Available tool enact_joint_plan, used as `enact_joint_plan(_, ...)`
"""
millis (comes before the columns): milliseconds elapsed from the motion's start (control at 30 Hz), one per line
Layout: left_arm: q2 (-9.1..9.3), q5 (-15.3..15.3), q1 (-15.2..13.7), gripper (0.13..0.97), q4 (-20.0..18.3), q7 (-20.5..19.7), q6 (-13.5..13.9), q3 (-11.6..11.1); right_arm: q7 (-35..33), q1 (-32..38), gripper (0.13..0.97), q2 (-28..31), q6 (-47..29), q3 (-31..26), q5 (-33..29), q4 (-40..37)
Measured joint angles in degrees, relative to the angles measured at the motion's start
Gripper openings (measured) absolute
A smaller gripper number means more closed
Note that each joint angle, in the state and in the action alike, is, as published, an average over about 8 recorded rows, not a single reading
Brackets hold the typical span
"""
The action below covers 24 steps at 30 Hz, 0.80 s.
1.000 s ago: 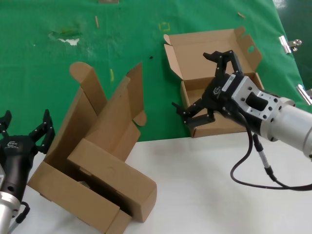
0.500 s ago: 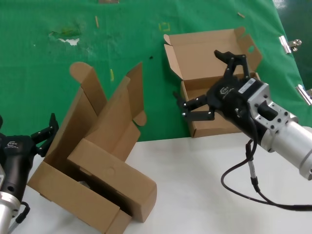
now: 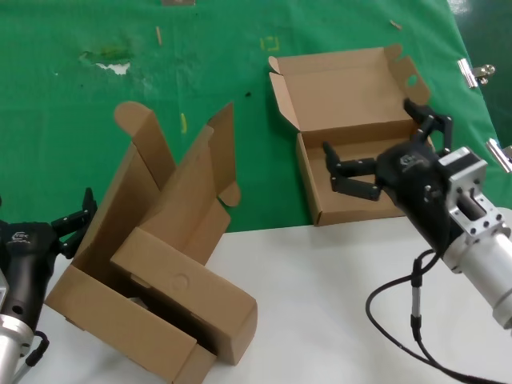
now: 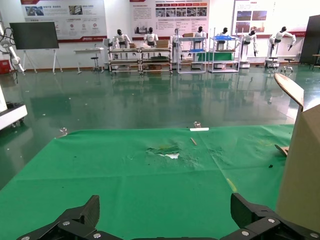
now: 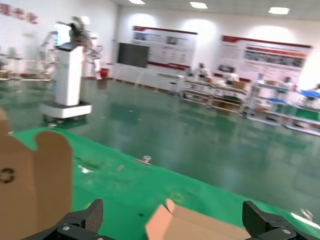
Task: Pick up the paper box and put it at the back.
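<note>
The paper box (image 3: 336,84) is a shallow brown cardboard mailer lying on the green cloth at the back right. Its lid is open and leans back, and one side flap has a small round hole (image 3: 412,81). My right gripper (image 3: 378,149) is open and hovers just over the box's tray, its fingers spread wide across it and holding nothing. In the right wrist view the box's lid corner (image 5: 195,225) shows between the open fingers of the right gripper (image 5: 175,221). My left gripper (image 3: 40,222) waits open at the lower left; it also shows in the left wrist view (image 4: 170,220).
Two larger brown cardboard boxes stand at the front left: one with a rounded ear flap (image 3: 148,160), one with a faint circle on its side (image 3: 186,284). Binder clips (image 3: 476,72) lie at the cloth's right edge. White table surface (image 3: 320,320) lies in front.
My right gripper has swung to the right and now sits over the paper box's tray, still open. The left gripper has shifted slightly. The boxes have not moved.
</note>
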Motion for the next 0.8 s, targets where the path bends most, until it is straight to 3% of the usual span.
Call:
enact_joint_plan(433,0.00,0.0,0.0,0.958,0.0,0.0,0.0,0.0,-6.5,-5.7,0.966,-1.6,12.0,1.3,12.5,-2.5)
enact_joint_plan(800,0.00,0.0,0.0,0.965,0.0,0.0,0.0,0.0,-7.4,-6.5,0.966,-1.8,13.6,1.5,14.2,-2.9)
